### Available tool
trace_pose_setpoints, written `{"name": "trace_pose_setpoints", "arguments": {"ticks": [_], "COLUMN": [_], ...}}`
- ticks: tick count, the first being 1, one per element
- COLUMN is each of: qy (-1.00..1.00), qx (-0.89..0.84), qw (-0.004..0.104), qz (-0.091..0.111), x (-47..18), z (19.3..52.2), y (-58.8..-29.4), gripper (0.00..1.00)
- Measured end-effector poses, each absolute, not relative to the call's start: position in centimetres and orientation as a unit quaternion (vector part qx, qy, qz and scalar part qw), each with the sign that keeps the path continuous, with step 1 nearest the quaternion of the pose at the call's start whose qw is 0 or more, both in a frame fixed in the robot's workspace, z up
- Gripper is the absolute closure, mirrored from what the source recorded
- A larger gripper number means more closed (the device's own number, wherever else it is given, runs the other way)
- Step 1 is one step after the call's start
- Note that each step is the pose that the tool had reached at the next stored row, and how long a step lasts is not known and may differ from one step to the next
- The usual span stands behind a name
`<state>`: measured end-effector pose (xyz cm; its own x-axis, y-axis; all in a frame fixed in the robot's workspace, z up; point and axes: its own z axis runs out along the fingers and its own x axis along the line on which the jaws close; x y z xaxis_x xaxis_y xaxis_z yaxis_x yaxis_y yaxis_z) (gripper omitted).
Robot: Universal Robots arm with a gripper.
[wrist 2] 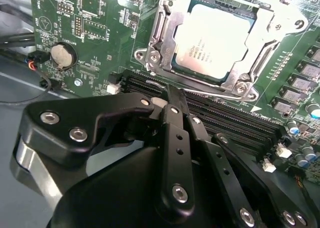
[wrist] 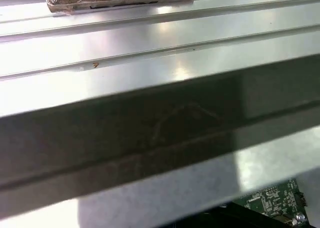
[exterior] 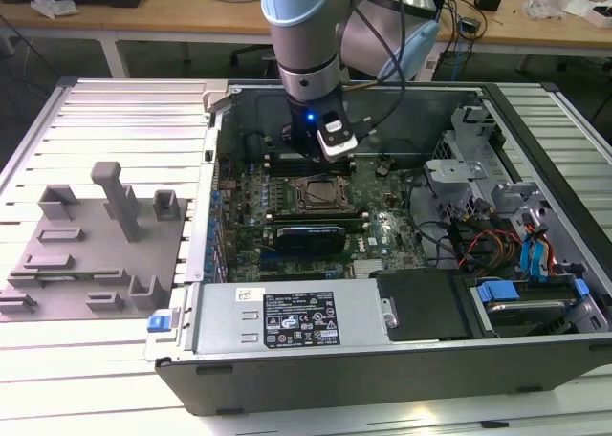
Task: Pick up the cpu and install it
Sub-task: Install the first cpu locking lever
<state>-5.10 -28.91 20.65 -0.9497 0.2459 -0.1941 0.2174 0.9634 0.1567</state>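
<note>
While the arm stands over the open computer case [exterior: 535,168], the cpu [wrist 2: 212,40] already lies flat in the socket frame [wrist 2: 155,48] on the motherboard [wrist 2: 95,18], its silvery top facing up. In the second wrist view the chip is at about one o'clock from the gripper [wrist 2: 172,95], apart from it and not touched by it. The jaws look brought close together, with a very narrow gap, and nothing is held between them; I judge that the chip was let go so it can sit by its own weight in the frame. In the exterior view the gripper [exterior: 325,149] hangs just at twelve o'clock of the socket [exterior: 321,195], near the back wall of the case. The grey plastic blocks [exterior: 105,235] rest well apart, at nine o'clock of the case, on the ribbed table [exterior: 124,106].
</note>
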Motion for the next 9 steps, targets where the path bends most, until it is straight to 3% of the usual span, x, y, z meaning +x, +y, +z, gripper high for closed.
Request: {"name": "trace_pose_setpoints", "arguments": {"ticks": [9], "qy": [0.983], "qx": [0.116], "qw": [0.123], "qz": [0.068], "x": [-6.13], "z": [20.57], "y": [-28.84], "gripper": [0.89]}}
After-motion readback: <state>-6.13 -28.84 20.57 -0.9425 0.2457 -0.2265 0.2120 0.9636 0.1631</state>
